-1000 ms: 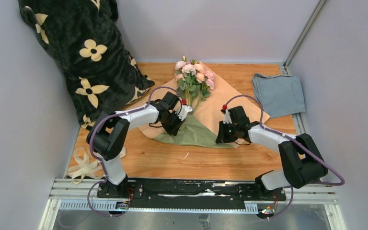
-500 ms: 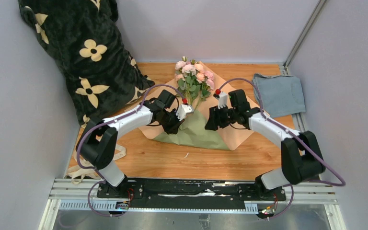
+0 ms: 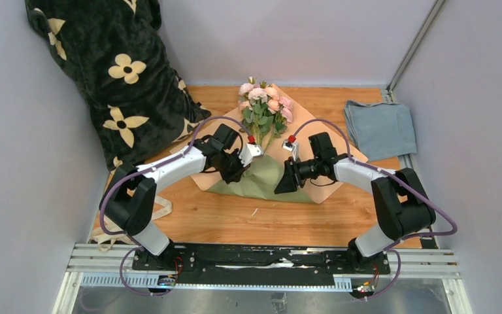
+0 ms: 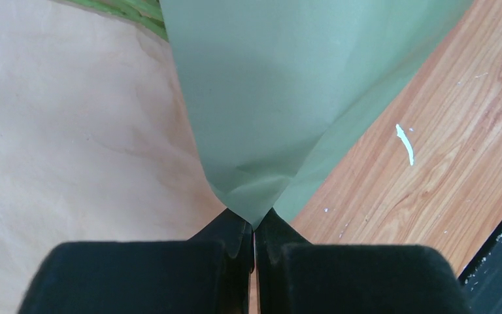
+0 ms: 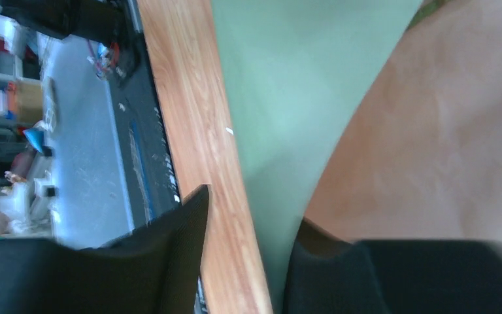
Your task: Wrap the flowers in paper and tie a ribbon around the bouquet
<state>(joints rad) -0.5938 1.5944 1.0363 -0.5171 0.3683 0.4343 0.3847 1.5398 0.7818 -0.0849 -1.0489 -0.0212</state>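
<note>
1. The step in hand is the wrapping. The paper [image 3: 261, 182] lies spread under the flowers [image 3: 265, 108], peach face up, and its near corner is turned over so the sage-green face shows between the two grippers.
2. The left gripper [image 4: 253, 226] is clamped tight on a fold of that green flap, which rises straight ahead of its fingertips.
3. The right gripper [image 5: 248, 261] stands with its jaws apart, astride the flap's edge. The view is blurred, so I cannot tell whether either finger touches the sheet.
4. The flowers lie beyond both grippers. Their long axis runs away from the arms, with the blooms pointing outward. The stems run back toward the gap between the fingertips and seem to go under the flap.
5. The next move probably calls for the right jaws to close on the paper's edge. The side of the sheet can then be drawn across the stems while the left grip keeps the fold in place.
6. The ribbon [image 3: 114, 226] lies in loose loops on the table [image 3: 235, 219], far behind the left gripper and down by that arm's base. It is untouched, so tying is not yet begun.
</note>
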